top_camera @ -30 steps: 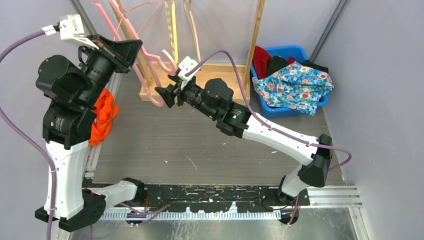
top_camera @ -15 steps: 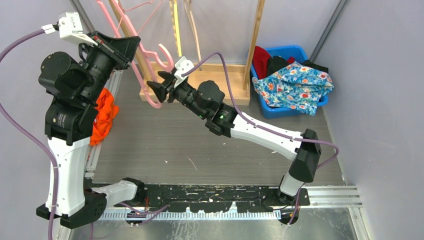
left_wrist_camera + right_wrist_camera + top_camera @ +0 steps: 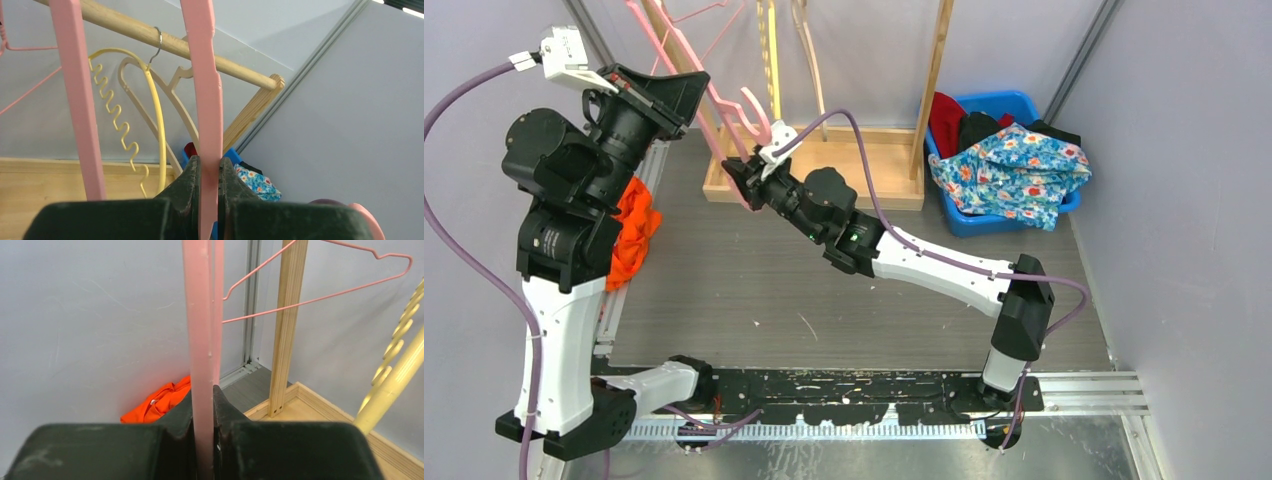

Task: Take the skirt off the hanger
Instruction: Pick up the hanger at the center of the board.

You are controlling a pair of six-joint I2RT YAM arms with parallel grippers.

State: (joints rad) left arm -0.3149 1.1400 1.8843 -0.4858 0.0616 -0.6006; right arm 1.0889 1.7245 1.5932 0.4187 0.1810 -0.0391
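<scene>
Evidently the garment and its carrier are already apart: the orange skirt (image 3: 632, 228) lies crumpled at the left edge of the counter (image 3: 774, 290), close against the left arm, and none of it hangs on the pink hanger (image 3: 717, 110). Both arms hold that hanger. The left gripper (image 3: 206, 167), raised high at the far left, has its jaws pinched tight on one flat pink bar. The right gripper (image 3: 202, 395) reaches in from the near right toward the wooden rack (image 3: 864, 160), its jaws closed on another stretch of what looks like the same pink frame (its wrist view shows the bar running straight up between the jaws, with no gap on either side). Two holds at separate points keep so light a frame from swinging or twisting, which would suit steadying it while cloth slides off, or carrying it to the rail. By my reading the removal itself looks done, and only the bare hanger is left to deal with. A blue bin (image 3: 984, 222) of other clothes sits at the far right, well apart.
</scene>
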